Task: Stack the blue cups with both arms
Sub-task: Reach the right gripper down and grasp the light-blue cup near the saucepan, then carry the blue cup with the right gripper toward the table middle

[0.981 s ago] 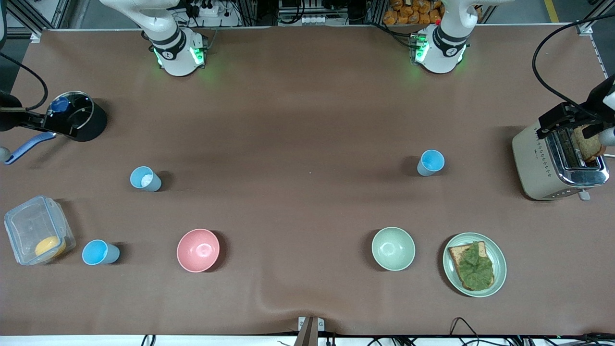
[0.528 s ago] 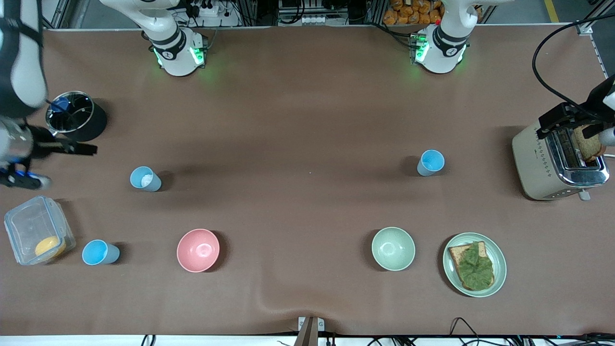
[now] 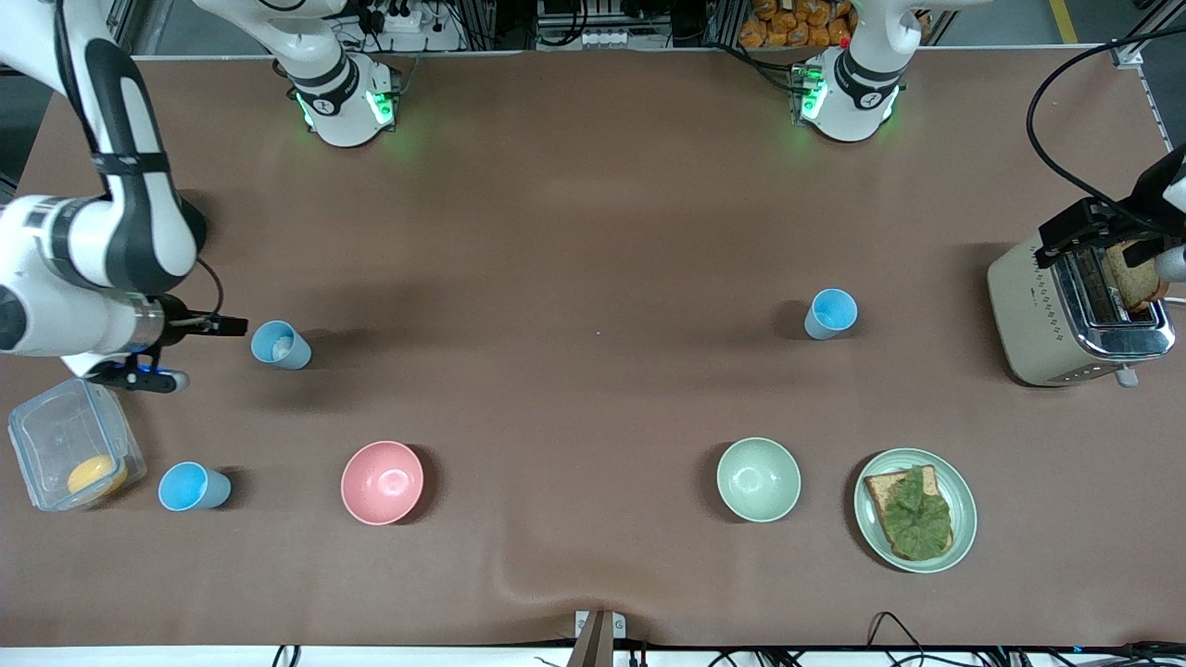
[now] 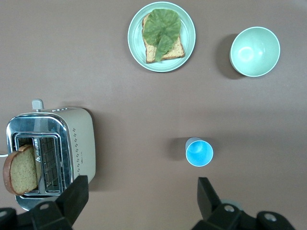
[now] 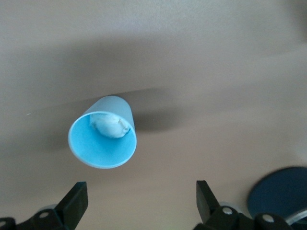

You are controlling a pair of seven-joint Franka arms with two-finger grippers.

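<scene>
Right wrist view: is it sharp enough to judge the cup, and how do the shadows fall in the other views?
Right wrist view: soft and slightly smeared, the blue cup casting a streaked shadow. Front view: sharp, evenly lit, cups and bowls throwing short soft shadows. Left wrist view: crisp, glare on the toaster top.

Three blue cups stand upright and well apart: a paler cup (image 3: pixel 280 345) toward the right arm's end, a brighter cup (image 3: pixel 192 487) nearer the camera beside a clear container (image 3: pixel 65 454), and another (image 3: pixel 830 313) near the toaster (image 3: pixel 1075 310). The right gripper (image 3: pixel 181 350), apparently spread, hovers just beside the paler cup.
</scene>
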